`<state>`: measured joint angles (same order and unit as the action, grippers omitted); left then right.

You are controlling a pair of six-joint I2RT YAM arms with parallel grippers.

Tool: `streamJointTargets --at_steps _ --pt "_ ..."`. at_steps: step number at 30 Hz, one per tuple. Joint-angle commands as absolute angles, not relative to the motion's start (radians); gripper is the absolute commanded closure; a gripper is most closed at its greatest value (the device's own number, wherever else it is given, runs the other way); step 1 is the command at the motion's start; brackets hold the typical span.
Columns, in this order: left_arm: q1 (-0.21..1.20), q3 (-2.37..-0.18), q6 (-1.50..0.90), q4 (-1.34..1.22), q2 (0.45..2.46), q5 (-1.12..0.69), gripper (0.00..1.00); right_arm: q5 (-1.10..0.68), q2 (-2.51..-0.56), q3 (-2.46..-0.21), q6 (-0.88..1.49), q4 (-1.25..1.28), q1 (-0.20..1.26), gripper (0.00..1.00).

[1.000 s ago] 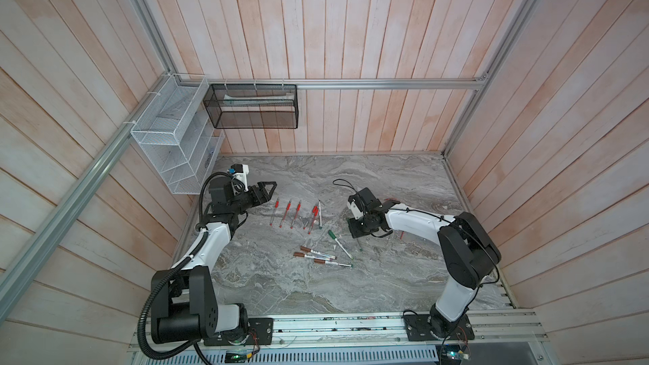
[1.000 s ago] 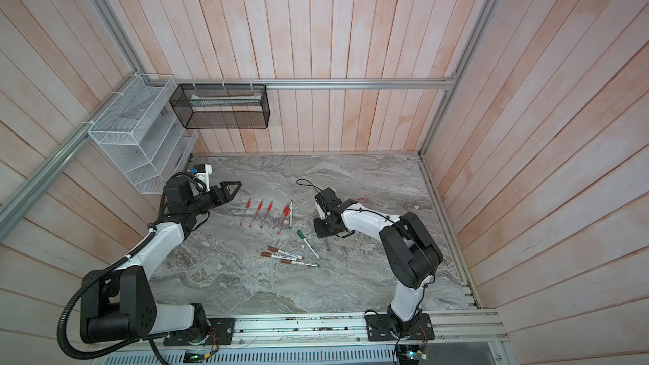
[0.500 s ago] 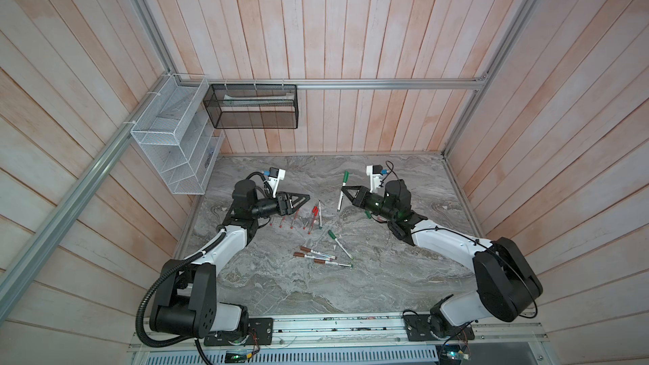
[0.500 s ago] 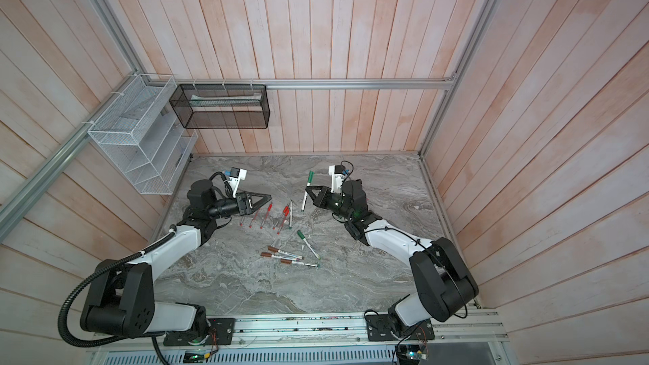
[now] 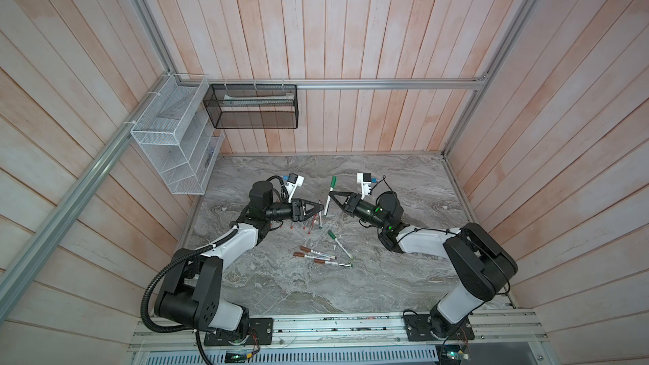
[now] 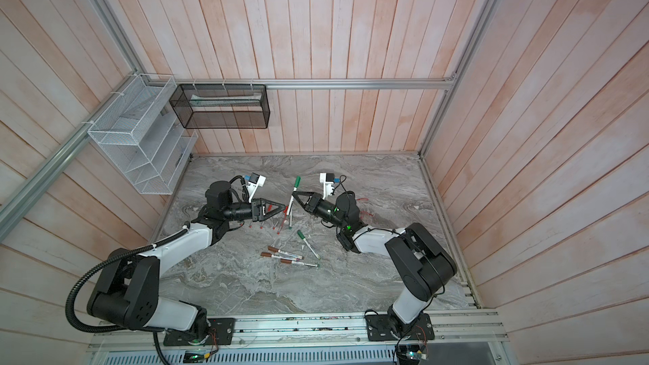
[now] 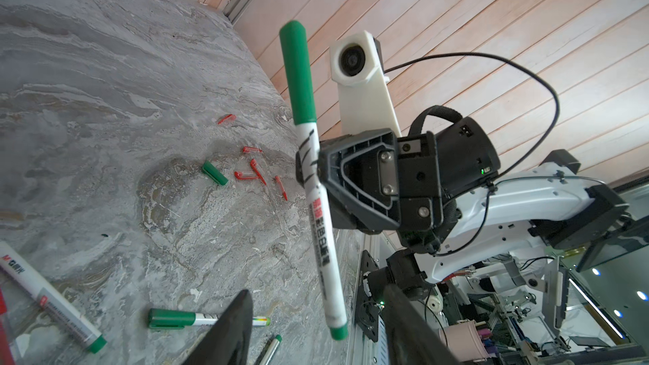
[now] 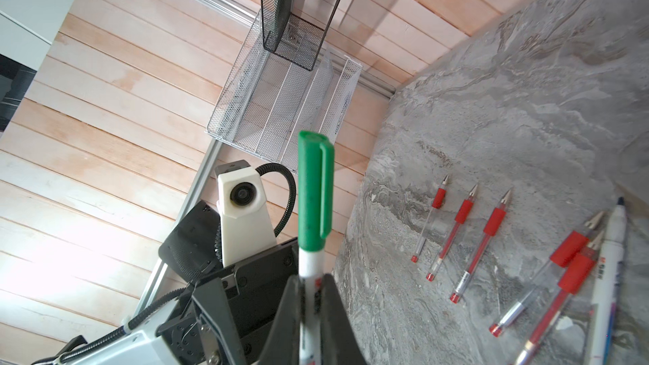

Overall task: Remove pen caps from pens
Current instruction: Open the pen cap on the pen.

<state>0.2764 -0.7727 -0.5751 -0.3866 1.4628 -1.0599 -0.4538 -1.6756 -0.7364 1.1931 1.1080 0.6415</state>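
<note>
My right gripper (image 5: 331, 193) (image 8: 310, 279) is shut on the white barrel of a green-capped marker (image 5: 329, 198) (image 7: 318, 205), holding it above the table. Its green pen cap (image 8: 312, 187) (image 7: 298, 75) is on and points away from the fingers. My left gripper (image 5: 321, 207) (image 7: 319, 291) faces it, open. The marker's green tail end (image 7: 339, 331) hangs just beyond the two left fingertips without touching either. On the marble below lie uncapped red-trim pens (image 8: 463, 237), loose red pen caps (image 7: 251, 170), a loose green cap (image 7: 215, 173), a capped green marker (image 5: 339, 244) and brown-capped markers (image 5: 316, 256).
A white wire basket (image 5: 172, 145) and a black mesh basket (image 5: 253, 107) hang on the walls at the back left. The metal rail (image 5: 316, 324) with both arm bases runs along the table's front edge. Wooden walls close in three sides.
My right arm has lifted the green-capped marker off the table and turned towards the middle. My left arm has swung in to meet it, and its jaws have narrowed.
</note>
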Motion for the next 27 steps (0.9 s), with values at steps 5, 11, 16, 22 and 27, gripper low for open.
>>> streamJointTargets --at_steps 5,11,16,22,27 --pt "0.286 -0.793 -0.554 -0.4 1.481 -1.039 0.49 -0.484 -1.745 -0.797 1.23 1.182 0.671 1.0" --pt "0.308 -0.805 -0.538 -0.381 1.504 -1.035 0.6 -0.515 -1.782 -0.852 1.231 1.181 0.676 1.0" --pt "0.314 -0.831 -0.531 -0.332 1.502 -1.03 0.75 -0.535 -1.8 -0.87 1.26 1.196 0.674 1.0" --pt "0.31 -0.848 -0.496 -0.282 1.494 -1.012 0.89 -0.529 -1.779 -0.87 1.228 1.147 0.669 1.0" --pt "0.307 -0.838 -0.439 -0.254 1.486 -1.004 1.0 -0.54 -1.745 -0.854 1.204 1.148 0.647 0.95"
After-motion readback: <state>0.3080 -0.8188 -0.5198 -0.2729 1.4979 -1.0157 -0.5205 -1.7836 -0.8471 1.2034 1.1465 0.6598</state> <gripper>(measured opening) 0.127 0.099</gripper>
